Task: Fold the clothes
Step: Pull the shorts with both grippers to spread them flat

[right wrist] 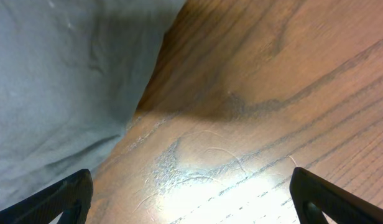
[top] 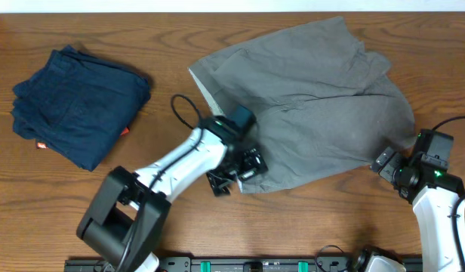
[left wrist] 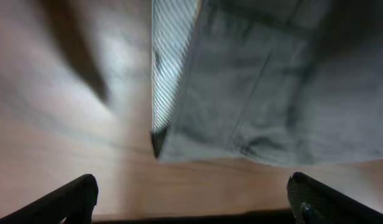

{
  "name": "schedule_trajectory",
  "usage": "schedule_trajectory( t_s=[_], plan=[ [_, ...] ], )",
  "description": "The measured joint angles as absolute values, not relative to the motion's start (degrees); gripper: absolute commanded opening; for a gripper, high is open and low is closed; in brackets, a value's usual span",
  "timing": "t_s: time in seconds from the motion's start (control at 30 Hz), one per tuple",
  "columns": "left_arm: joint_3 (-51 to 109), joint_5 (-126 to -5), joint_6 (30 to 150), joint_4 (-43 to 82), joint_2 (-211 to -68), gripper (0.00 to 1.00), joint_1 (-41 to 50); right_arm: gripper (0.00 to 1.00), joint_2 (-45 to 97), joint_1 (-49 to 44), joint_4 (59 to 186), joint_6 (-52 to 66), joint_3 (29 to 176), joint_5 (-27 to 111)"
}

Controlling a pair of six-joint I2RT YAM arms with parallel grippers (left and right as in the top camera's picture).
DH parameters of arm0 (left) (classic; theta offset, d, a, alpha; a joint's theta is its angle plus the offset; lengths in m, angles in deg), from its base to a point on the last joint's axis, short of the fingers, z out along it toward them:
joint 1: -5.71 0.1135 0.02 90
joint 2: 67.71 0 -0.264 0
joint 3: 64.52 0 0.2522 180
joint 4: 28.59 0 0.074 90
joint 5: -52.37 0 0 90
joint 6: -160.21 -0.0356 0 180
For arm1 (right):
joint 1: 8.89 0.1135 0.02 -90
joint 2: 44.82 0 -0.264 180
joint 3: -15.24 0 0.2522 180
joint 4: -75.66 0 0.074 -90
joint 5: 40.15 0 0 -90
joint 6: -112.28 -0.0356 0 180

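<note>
Left claw [top: 235, 175] and right claw [top: 391, 171], each empty with fingers wide apart, at near edge of gray shorts [top: 315, 98]

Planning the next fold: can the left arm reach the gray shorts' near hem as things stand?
Probably yes: the left gripper is open right beside the hem of the shorts, nothing visible between them.

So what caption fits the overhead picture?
Left gripper and right gripper open at the gray shorts' near edge; navy garment lies folded.

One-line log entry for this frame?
gray woven cotton shorts: spread loosely | left pincer: open, at near edge | right pincer: open, at right corner | dark navy folded garment: left, apart
</note>
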State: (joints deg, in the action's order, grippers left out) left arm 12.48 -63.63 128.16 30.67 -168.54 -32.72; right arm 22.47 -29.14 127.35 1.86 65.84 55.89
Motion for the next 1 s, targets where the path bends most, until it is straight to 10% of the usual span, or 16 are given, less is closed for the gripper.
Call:
schedule_trajectory(
  t_s=[1.0],
  plan=[
    [8.72,-48.78,170.83,19.04,-169.0,0.82,-42.54,0.99,22.58,-29.14,127.48,1.84,65.84,54.32]
  ],
)
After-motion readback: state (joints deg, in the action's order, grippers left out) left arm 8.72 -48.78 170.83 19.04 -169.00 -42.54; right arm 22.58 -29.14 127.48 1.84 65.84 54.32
